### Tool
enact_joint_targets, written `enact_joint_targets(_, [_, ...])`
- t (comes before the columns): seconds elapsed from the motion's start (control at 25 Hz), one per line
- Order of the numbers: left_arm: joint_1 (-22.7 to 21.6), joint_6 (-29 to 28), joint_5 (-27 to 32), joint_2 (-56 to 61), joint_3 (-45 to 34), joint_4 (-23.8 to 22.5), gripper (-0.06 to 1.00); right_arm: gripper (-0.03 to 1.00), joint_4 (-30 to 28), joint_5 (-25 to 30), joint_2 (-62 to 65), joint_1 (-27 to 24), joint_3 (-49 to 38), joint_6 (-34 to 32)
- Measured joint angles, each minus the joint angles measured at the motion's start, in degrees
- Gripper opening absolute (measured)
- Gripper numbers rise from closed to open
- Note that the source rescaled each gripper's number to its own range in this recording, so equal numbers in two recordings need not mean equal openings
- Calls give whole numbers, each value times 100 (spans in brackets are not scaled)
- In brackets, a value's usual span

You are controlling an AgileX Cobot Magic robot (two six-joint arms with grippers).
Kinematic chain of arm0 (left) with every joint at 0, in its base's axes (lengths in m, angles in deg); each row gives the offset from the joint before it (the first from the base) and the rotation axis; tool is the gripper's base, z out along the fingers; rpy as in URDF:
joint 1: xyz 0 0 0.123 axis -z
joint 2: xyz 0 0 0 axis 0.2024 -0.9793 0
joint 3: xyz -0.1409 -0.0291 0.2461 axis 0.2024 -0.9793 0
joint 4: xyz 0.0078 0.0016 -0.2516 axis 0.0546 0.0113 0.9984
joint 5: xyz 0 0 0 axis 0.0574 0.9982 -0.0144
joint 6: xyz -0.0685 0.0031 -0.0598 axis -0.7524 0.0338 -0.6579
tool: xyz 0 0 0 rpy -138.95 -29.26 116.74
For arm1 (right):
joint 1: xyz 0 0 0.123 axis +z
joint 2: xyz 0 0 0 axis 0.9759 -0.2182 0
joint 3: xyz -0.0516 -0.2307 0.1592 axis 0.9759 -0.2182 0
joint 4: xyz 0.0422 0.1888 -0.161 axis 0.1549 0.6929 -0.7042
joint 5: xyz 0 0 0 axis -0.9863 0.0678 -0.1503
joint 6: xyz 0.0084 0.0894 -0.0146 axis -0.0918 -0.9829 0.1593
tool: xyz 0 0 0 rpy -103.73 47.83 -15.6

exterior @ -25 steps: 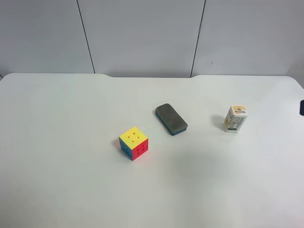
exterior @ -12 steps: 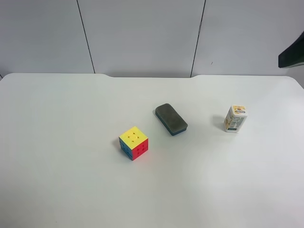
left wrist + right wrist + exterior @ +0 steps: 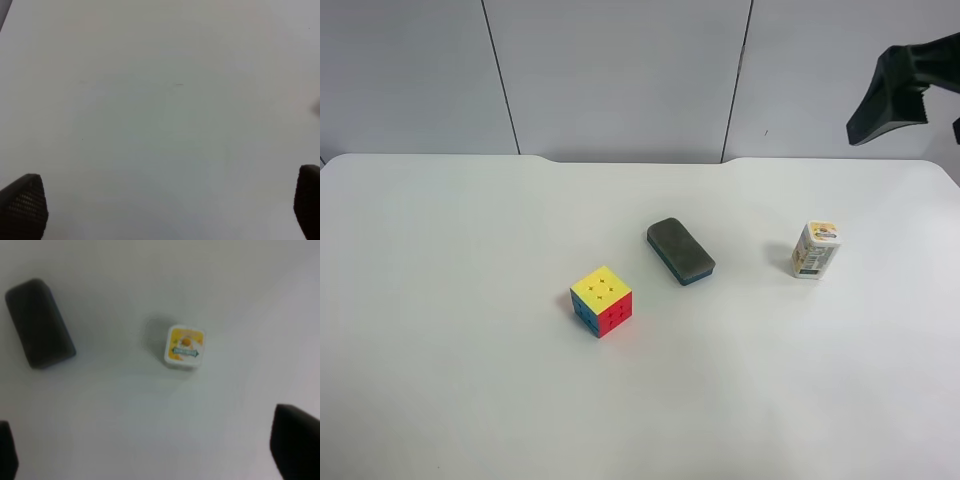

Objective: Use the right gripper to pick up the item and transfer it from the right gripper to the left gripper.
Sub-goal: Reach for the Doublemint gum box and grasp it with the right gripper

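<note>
The right gripper (image 3: 150,447) has just come into the exterior high view. A second ago only a black sliver showed at that view's right edge; now the black claw hangs in its upper right, above and beyond the drink carton (image 3: 816,250). In the judgement of this moment, the approach for the pick-up is under way and no grasp has begun.

The carton stands upright on the white counter (image 3: 440,380), where it stood before, well apart from the dark grey eraser block (image 3: 680,250) and the puzzle cube (image 3: 601,301). From the right wrist view it lies ahead of the widely parted jaws, which hold nothing.

The left gripper (image 3: 165,202) also stands wide open and empty, over bare counter.

The carton's top carries an orange fruit print with a green band of lettering, too blurred to read. The side print is likewise illegible.
</note>
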Motion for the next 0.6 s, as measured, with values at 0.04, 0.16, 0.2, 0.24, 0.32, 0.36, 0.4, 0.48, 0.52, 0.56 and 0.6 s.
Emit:
enact_joint_targets(0.04, [0, 0, 0, 0, 0, 0, 100, 100, -72, 94, -136, 91, 56, -51])
enact_joint_targets(0.16, [0, 0, 0, 0, 0, 0, 100, 100, -135, 307, -503, 197, 248, -266])
enact_joint_targets(0.2, [0, 0, 0, 0, 0, 0, 100, 100, -142, 372, -599, 208, 307, -339])
enact_joint_targets(0.24, [0, 0, 0, 0, 0, 0, 100, 100, -142, 404, -709, 208, 371, -398])
enact_joint_targets(0.32, [0, 0, 0, 0, 0, 0, 100, 100, -142, 483, -900, 208, 505, -447])
enact_joint_targets(0.36, [0, 0, 0, 0, 0, 0, 100, 100, -142, 530, -970, 215, 550, -461])
enact_joint_targets(0.4, [0, 0, 0, 0, 0, 0, 100, 100, -136, 537, -1051, 215, 593, -476])
enact_joint_targets(0.48, [0, 0, 0, 0, 0, 0, 100, 100, -136, 554, -1211, 215, 642, -491])
enact_joint_targets(0.52, [0, 0, 0, 0, 0, 0, 100, 100, -136, 554, -1294, 215, 647, -491])
enact_joint_targets(0.56, [0, 0, 0, 0, 0, 0, 100, 100, -136, 560, -1378, 215, 653, -491])
enact_joint_targets(0.6, [0, 0, 0, 0, 0, 0, 100, 100, -132, 572, -1458, 215, 659, -491])
